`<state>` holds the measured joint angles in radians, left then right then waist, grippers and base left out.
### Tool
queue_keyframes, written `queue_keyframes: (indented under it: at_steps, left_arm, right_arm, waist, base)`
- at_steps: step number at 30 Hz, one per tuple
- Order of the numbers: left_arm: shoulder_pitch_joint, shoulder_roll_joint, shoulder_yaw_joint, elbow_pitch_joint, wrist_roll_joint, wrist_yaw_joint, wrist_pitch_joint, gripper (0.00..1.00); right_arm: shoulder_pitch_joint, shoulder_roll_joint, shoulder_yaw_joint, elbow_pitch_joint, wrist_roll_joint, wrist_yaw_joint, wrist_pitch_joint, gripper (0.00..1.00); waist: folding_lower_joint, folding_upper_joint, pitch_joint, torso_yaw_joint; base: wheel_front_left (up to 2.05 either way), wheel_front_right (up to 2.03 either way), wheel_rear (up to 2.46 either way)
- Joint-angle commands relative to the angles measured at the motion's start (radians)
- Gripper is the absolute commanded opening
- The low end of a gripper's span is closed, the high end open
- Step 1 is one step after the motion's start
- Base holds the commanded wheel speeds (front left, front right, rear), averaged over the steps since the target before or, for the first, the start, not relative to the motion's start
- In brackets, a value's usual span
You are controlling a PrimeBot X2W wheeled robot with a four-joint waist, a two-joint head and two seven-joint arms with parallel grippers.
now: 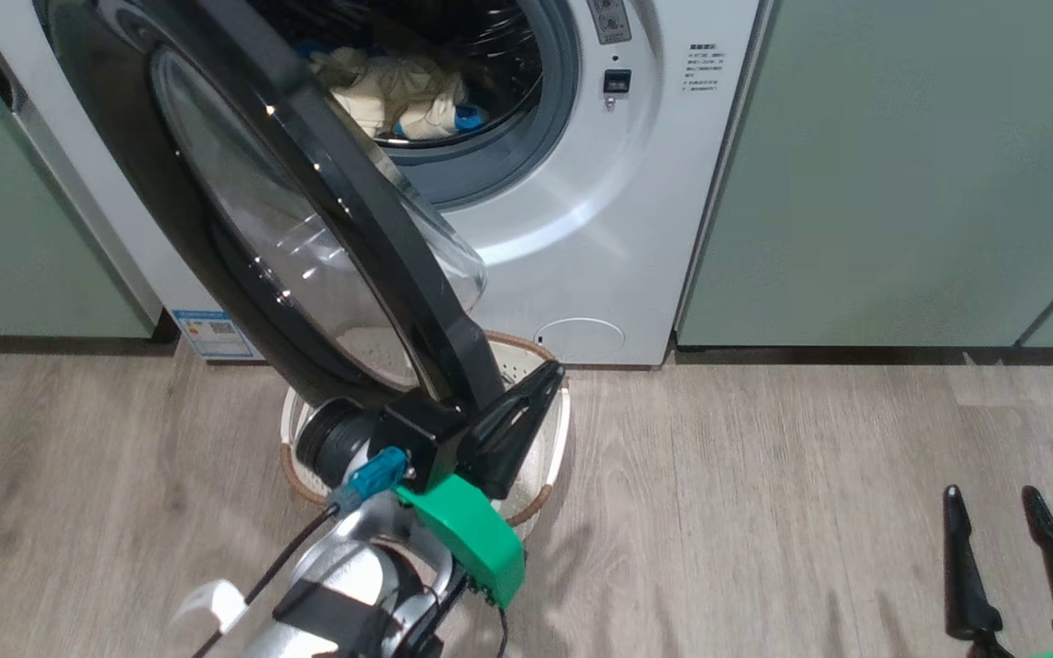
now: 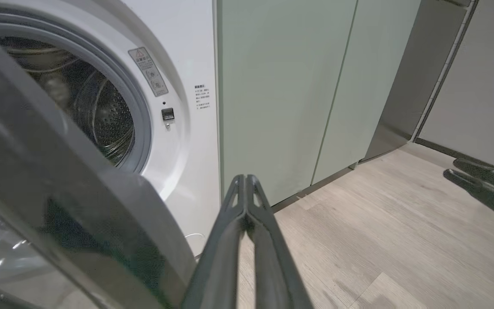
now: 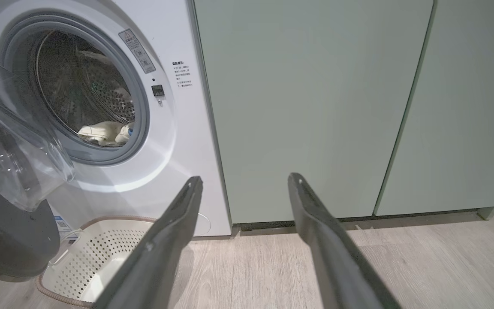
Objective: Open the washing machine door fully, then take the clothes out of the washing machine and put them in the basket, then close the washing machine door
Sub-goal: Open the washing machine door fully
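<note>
At the white front-loading washing machine (image 1: 581, 228), left gripper (image 1: 536, 388), jaws together, was set against the glossy black-rimmed round door (image 1: 353, 210); slip-off was risked by gloss. Right gripper (image 1: 991, 498) was spread apart.

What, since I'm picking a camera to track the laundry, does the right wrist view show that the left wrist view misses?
Right wrist view's extras: the clothes lying in the drum, and the basket on the floor by the washing machine door.
Left wrist view's extras: the shut left gripper, close beside the door's dark rim.
Shared: the open right gripper, the white washing machine, its part-open door, pale green cabinets and wooden floor.
</note>
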<state>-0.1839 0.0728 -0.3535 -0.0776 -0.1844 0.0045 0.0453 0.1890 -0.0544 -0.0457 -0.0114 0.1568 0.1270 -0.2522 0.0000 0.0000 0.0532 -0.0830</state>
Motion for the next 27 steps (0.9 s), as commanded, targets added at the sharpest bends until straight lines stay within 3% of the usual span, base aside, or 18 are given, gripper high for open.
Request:
queue_keyframes:
  at_steps: [1,27]
  left_arm:
    - [-0.033,0.008,0.044,-0.026,0.008,0.010,0.002,0.00]
    - [-0.002,0.022,0.070,0.001,-0.020,0.059,-0.009,0.00]
  right_arm:
    - [-0.024,-0.007,0.024,-0.035,-0.010,0.004,-0.010,1.00]
    - [-0.031,0.000,0.013,-0.043,-0.010,0.004,-0.010,1.00]
  waist:
    - [0.0000,0.0000,0.001,0.000]
    - [0.0000,0.0000,0.023,0.025]
  base:
    - [0.00,0.00,0.00]
    - [0.00,0.00,0.00]
